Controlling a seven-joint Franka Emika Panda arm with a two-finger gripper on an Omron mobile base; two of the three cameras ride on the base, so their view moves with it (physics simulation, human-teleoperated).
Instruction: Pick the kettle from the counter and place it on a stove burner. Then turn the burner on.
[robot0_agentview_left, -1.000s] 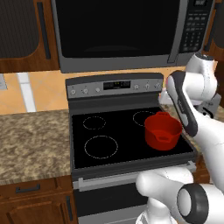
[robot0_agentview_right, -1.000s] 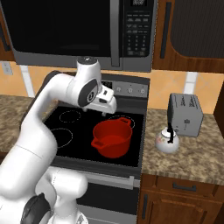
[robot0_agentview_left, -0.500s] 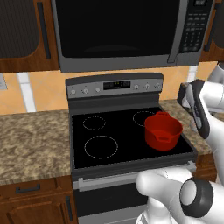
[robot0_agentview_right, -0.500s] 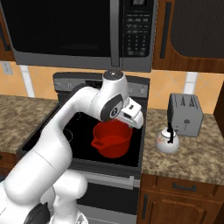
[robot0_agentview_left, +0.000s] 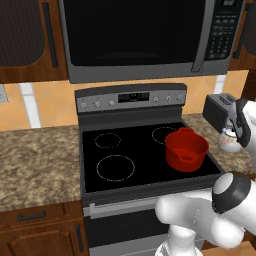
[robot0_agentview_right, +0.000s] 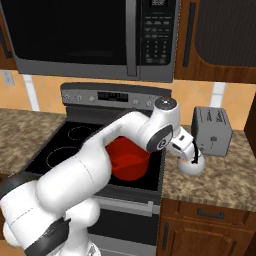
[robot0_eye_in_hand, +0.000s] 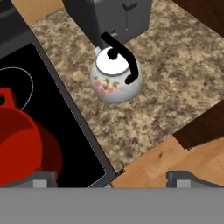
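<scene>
- Kettle (robot0_eye_in_hand: 115, 80): upright on the counter (robot0_eye_in_hand: 175, 83), just in front of the toaster (robot0_eye_in_hand: 109, 15), beside the cooktop (robot0_eye_in_hand: 65, 131).
- Gripper (robot0_agentview_right: 194, 154): positioned above the kettle, not touching it; fingers spread apart, released, grasping nothing.
- Red pot (robot0_agentview_left: 186, 149): sits on the cooktop's right side.

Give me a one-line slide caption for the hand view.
Hand camera looks down on the kettle standing on the counter beside the toaster, red pot on the cooktop nearby.
</scene>
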